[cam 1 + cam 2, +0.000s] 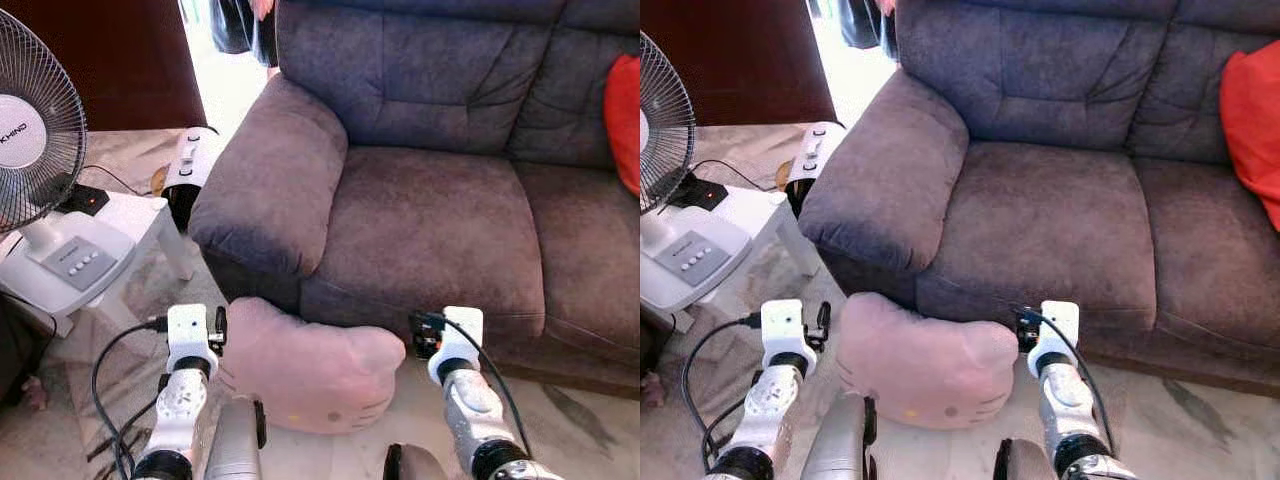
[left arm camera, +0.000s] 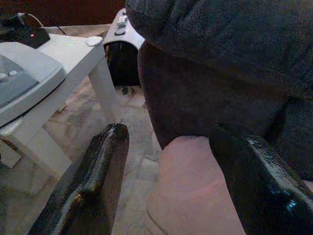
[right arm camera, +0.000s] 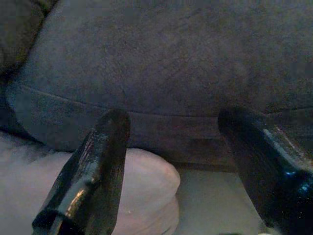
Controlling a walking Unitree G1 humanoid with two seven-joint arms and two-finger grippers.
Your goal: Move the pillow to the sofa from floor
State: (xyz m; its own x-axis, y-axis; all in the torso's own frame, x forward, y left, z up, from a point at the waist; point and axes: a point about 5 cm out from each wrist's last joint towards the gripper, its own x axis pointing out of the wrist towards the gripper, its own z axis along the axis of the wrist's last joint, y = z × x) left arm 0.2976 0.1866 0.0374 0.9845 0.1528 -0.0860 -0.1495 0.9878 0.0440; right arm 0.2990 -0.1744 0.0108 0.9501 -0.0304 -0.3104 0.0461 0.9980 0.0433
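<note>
Marble floor (image 1: 590,420) holds my pink cat-face plush pillow (image 1: 310,370) against the grey suede sofa (image 1: 430,220); spread left gripper (image 2: 171,181) at nine o'clock, spread right gripper (image 3: 190,176) at three.

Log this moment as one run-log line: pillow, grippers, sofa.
pillow: on floor against sofa front | left gripper: open, at pillow's left edge | right gripper: open, at its right edge | lifted: no

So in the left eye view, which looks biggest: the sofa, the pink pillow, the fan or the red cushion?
1. Sofa
2. Pink pillow
3. Fan, cut off by the frame, so unsure against the pillow
4. Red cushion, also cut off
</note>
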